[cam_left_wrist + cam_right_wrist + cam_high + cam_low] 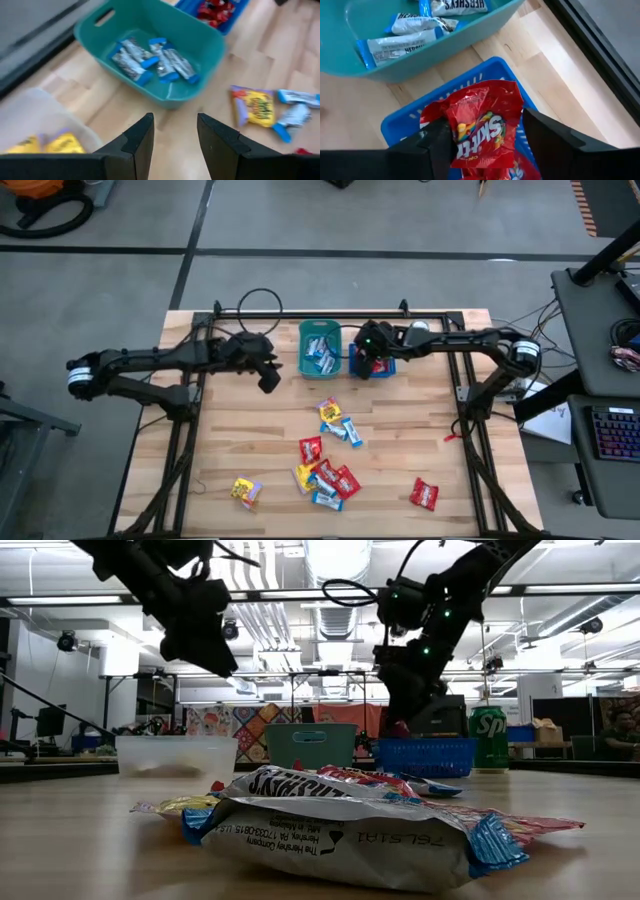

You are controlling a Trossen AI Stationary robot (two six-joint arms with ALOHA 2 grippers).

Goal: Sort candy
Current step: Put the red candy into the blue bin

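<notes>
Candy sorting, overhead. At 6 o'clock a cluster of loose candies (325, 475) lies on the wooden surface (400, 430), with a yellow one (245, 491) at 7 o'clock and a red one (424, 494) at 5 o'clock. Farther up stand the teal bin (320, 348) holding blue-and-white candies, and the blue basket (371, 363). The right claw (485, 140) hangs over the basket, fingers partly open about a red candy packet (482, 125). The left claw (175, 137), at 10 o'clock, hangs parted and empty beside the teal bin.
</notes>
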